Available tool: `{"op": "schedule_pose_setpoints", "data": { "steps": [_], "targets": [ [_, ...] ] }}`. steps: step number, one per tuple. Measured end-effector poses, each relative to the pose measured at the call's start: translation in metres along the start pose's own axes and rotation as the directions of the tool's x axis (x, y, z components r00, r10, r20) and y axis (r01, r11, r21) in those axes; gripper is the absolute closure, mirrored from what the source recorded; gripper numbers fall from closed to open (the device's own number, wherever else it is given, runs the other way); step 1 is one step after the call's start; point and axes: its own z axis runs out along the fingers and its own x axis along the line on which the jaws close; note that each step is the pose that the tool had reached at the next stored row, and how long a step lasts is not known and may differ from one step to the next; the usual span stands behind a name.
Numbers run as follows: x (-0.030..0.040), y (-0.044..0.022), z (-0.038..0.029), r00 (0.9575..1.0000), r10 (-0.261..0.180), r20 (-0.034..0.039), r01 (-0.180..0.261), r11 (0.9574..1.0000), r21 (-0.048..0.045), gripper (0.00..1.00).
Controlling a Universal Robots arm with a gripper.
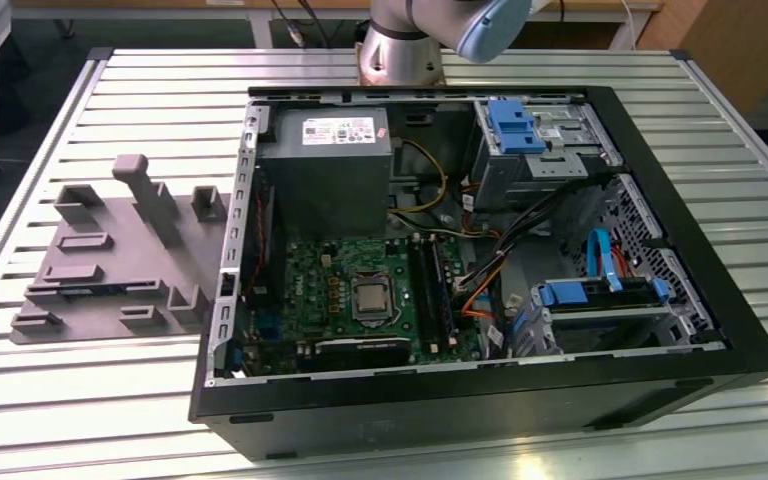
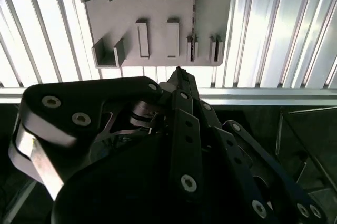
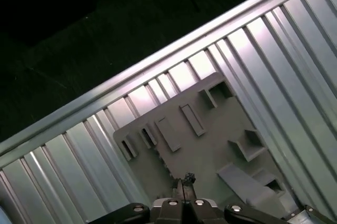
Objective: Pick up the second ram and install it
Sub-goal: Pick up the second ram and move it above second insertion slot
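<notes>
The second ram (image 2: 194, 8) is a thin dark strip standing on edge in a slot of the grey holder plate (image 2: 158, 2). In the exterior view it shows as a bluish line (image 1: 97, 289) on that plate (image 1: 117, 255), at the exterior view's left of the open computer case (image 1: 491, 400). My gripper (image 2: 179, 72) hangs high above the plate's edge, well clear of the ram, fingertips pressed together and shut on nothing. In the first wrist view the gripper (image 3: 184, 177) points down at the plate (image 3: 210, 145). The motherboard's long black slots (image 1: 431, 285) lie inside the case.
The case stands on a slatted aluminium table (image 1: 157, 100), with a power supply (image 1: 331, 160), blue drive brackets (image 1: 511, 125) and orange and blue cables (image 1: 484, 290) inside. Upright posts (image 1: 144, 195) rise from the holder plate. The arm's base (image 1: 404, 45) stands behind the case.
</notes>
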Motion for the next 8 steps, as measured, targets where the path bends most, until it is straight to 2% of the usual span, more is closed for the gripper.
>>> {"op": "schedule_pose_setpoints", "data": {
  "steps": [4,8],
  "targets": [
    [0.0001,-0.0001,0.0012,0.9975,-0.071,-0.0031,0.071,0.9975,-0.0026,0.89],
    [0.0001,-0.0001,0.002,0.9902,-0.14,-0.006,0.14,0.9902,-0.0054,0.89]
  ]
}}
